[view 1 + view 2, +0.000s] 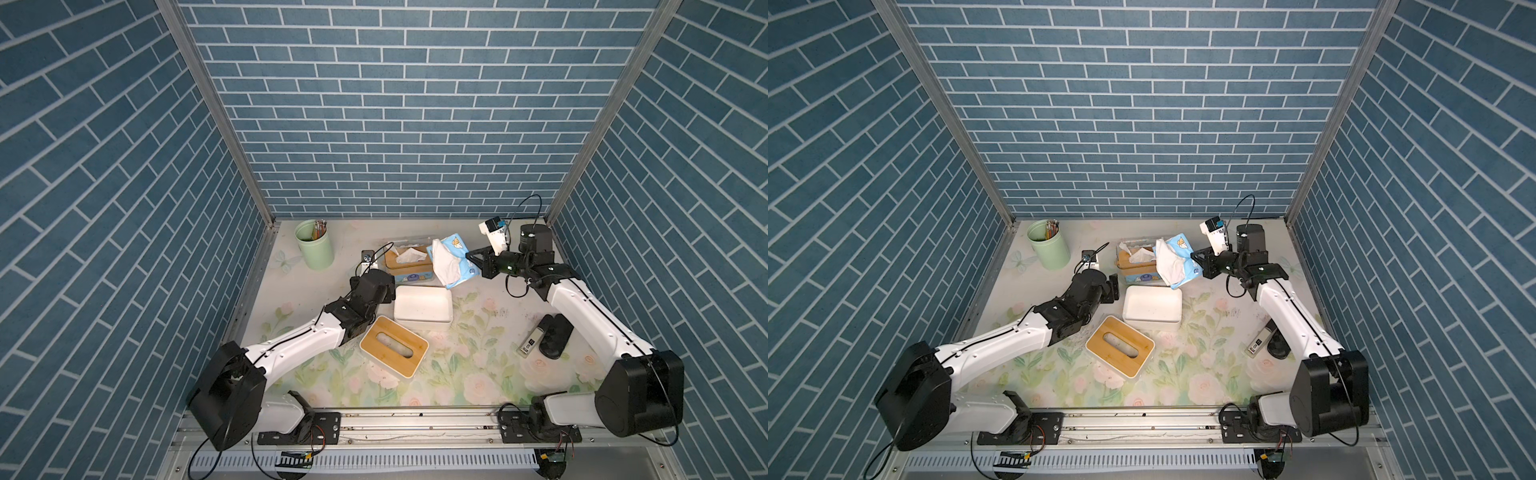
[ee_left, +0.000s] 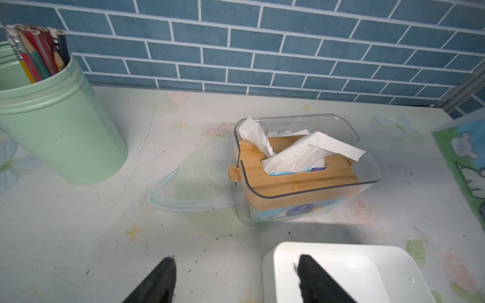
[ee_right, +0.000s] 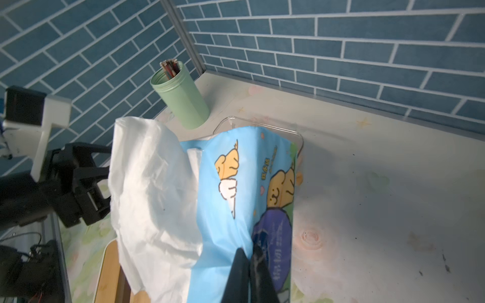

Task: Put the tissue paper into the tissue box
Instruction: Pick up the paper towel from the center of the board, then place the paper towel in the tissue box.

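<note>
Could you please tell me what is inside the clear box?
The clear box holds a wooden insert with white tissue through its slot; the blue pack beneath is mostly covered.

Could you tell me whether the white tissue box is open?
Open: the white tissue box is lidless; the bamboo lid lies beside it.

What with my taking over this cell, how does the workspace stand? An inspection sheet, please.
Surface: floral table, scuffed, dark specks.
Job's things: tissue pack held off the table; white tissue box open, looks empty; bamboo lid lying beside it.
Clutter: clear tissue box holding tissues; green pencil cup; black item by the right arm.
End effectors: left end effector open, empty; right end effector shut on the tissue pack.
Cables: black cable looping above the right end effector.
Surroundings: blue brick-pattern walls on three sides.
</note>
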Robot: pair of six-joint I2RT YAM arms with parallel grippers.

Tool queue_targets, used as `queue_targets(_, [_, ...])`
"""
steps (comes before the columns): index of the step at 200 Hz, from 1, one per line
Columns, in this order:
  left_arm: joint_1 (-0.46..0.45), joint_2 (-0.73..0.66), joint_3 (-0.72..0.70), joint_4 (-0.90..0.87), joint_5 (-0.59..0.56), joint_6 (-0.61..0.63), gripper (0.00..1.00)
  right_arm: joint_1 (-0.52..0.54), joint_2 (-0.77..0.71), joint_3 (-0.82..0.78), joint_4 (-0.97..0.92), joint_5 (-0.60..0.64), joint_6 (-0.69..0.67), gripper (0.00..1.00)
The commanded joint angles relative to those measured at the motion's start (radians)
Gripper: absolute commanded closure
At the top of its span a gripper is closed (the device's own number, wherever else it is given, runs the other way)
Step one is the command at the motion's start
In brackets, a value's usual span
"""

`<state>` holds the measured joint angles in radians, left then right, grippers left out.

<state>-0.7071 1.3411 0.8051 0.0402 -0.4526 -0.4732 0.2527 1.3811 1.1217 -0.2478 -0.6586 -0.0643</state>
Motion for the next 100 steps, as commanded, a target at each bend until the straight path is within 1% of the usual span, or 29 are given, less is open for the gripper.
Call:
queue_targets(1, [0.028, -0.036, -0.028, -0.025, 0.002, -0.019, 0.13, 0.046, 0.047, 0.061, -0.157, -0.063, -0.206, 1.0])
queue_targets(14, [0.045, -0.062, -0.043, -0.027, 0.008, -0.028, 0.09, 0.072, 0.08, 0.096, -0.218, -0.053, -0.271, 1.0])
queue_targets(28, [0.062, -0.089, -0.061, -0.028, 0.011, -0.033, 0.08, 0.098, 0.124, 0.142, -0.299, -0.036, -0.328, 1.0])
queue_targets(53, [0.076, -0.129, -0.099, -0.013, 0.01, -0.043, 0.07, 0.168, 0.194, 0.215, -0.409, 0.033, -0.42, 1.0])
queue_targets(63, [0.078, -0.136, -0.108, -0.008, 0.013, -0.043, 0.07, 0.191, 0.218, 0.241, -0.436, 0.063, -0.445, 1.0])
queue_targets(83, [0.078, -0.133, -0.113, -0.009, 0.017, -0.043, 0.06, 0.215, 0.277, 0.295, -0.475, 0.077, -0.49, 1.0])
queue_targets(100, [0.077, -0.129, -0.107, -0.016, 0.021, -0.039, 0.06, 0.242, 0.33, 0.336, -0.51, 0.116, -0.521, 1.0])
